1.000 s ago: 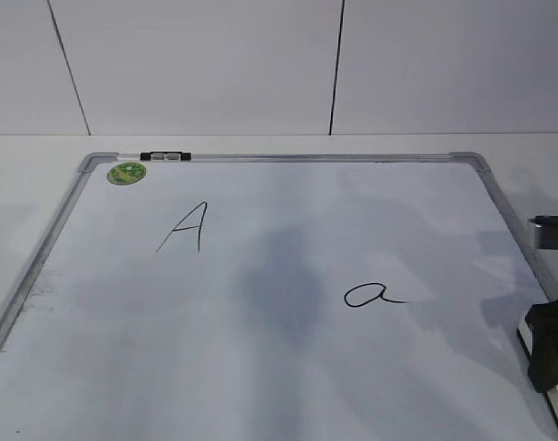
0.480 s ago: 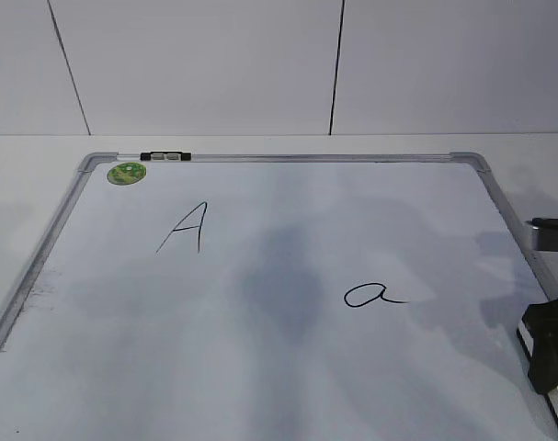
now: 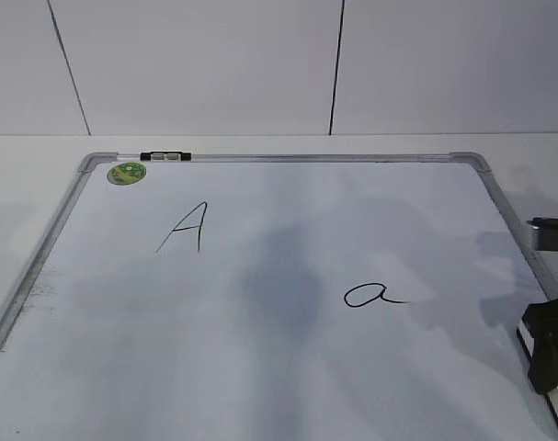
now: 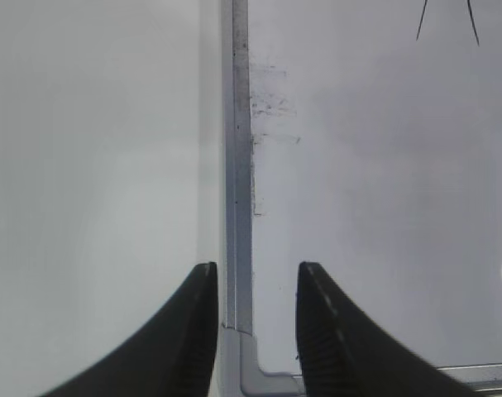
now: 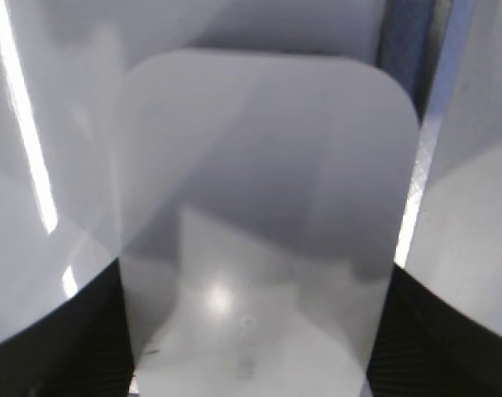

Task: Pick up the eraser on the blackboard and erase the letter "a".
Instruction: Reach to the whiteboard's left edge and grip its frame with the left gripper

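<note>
The white eraser [image 5: 267, 165] lies at the right edge of the blackboard [image 3: 260, 367], a white board in a grey frame. My right gripper [image 5: 255, 277] straddles the eraser, with a black jaw touching each long side. In the exterior view the gripper [image 3: 547, 354] covers most of the eraser [image 3: 529, 342]. The letter "a" [image 3: 374, 295] is written right of the board's middle, well left of the eraser. My left gripper [image 4: 256, 269] is open and empty above the board's left frame [image 4: 236, 165], near its front corner. It does not show in the exterior view.
A capital "A" [image 3: 187, 227] is written on the board's left half. A green round sticker [image 3: 126, 172] sits in the far left corner. A black and silver clip [image 3: 165, 156] sits on the far frame. A grey part of my right arm shows at the right frame.
My right gripper has sunk slightly onto the eraser between the earliest frame and the following one, then held still. The writing and the left gripper's side look unchanged.
</note>
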